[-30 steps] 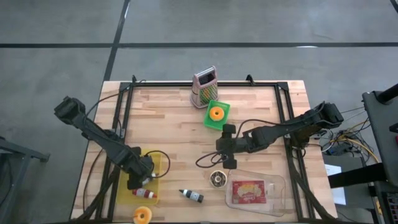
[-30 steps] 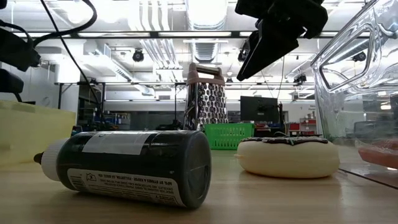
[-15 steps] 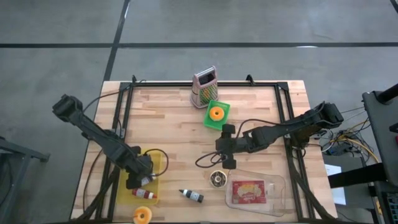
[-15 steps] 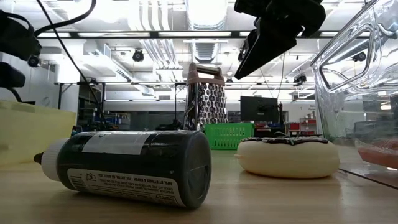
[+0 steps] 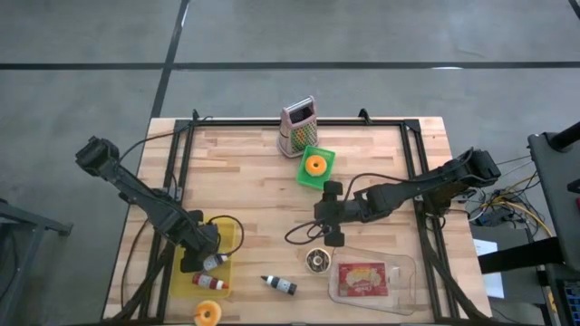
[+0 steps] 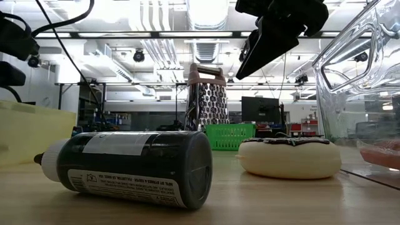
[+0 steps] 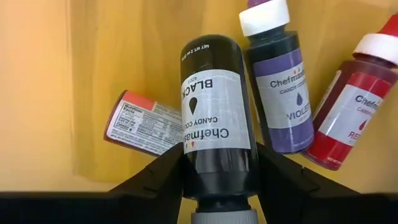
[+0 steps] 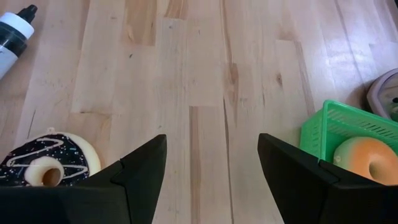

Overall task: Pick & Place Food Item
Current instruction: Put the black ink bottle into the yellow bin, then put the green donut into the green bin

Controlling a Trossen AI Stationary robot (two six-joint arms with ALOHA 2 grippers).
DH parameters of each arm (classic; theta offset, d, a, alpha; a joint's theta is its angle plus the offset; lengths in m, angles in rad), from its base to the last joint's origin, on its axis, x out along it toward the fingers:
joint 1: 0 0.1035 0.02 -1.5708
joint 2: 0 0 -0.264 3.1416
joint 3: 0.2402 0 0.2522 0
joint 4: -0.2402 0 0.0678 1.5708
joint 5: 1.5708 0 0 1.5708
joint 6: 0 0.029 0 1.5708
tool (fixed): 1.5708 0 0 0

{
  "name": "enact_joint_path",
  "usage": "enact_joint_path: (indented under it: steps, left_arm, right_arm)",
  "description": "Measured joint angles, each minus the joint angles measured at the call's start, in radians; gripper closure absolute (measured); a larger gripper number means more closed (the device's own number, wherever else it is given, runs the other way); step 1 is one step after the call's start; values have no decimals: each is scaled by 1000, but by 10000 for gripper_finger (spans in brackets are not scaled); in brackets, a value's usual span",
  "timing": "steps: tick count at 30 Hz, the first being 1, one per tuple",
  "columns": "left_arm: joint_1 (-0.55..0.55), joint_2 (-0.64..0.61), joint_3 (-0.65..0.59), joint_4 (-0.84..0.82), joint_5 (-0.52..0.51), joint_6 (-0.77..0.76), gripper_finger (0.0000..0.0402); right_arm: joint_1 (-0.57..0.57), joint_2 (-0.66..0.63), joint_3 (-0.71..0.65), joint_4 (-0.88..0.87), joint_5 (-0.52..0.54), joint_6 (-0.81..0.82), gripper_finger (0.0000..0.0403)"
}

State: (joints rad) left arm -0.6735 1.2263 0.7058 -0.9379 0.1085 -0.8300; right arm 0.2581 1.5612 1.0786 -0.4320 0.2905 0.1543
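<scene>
Overhead, we see the left gripper (image 5: 201, 258) down in the yellow tray (image 5: 231, 237) near the table's front left corner, with a red bottle (image 5: 211, 282) lying at the tray's front end. Farther back, the green basket (image 5: 328, 160) holds an orange doughnut (image 5: 314, 165), and the grater (image 5: 296, 126) stands just behind it. At front right, the clear container (image 5: 404, 279) holds a red packet (image 5: 362, 278). The right gripper (image 5: 332, 213) hangs over bare boards mid-table; the chocolate doughnut (image 5: 317, 260) lies just in front of it, beside the clear container, and a black bottle (image 5: 280, 285) lies nearer the front edge. Another orange ring (image 5: 207, 314) sits at the front edge.

Level with the tabletop, we see the black bottle (image 6: 128, 165) on its side in the foreground, the chocolate doughnut (image 6: 289, 156) to its right, and the clear container's wall (image 6: 350, 69) at the far right. The right arm hangs above the doughnut.

Past the left wrist, we see the fingers (image 7: 158, 177) closed on a black candy colour bottle (image 7: 214, 115); a violet bottle (image 7: 280, 93), a red bottle (image 7: 348, 112) and one more bottle (image 7: 140, 127) lie in the tray around it.

Past the right wrist, we see the fingers (image 8: 140, 171) spread wide and empty, open boards between them, the chocolate doughnut (image 8: 46, 162) and the green basket (image 8: 342, 127) to either side.
</scene>
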Motion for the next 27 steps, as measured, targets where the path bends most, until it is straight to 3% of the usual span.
enact_joint_path:
  steps: [14,27]
  left_arm:
    - [0,0,-4,-22,-30,18,191]
    - [0,0,97,-331,-75,25,190]
  right_arm:
    - [0,0,0,1,-3,0,156]
    - [0,0,0,2,-3,-5,156]
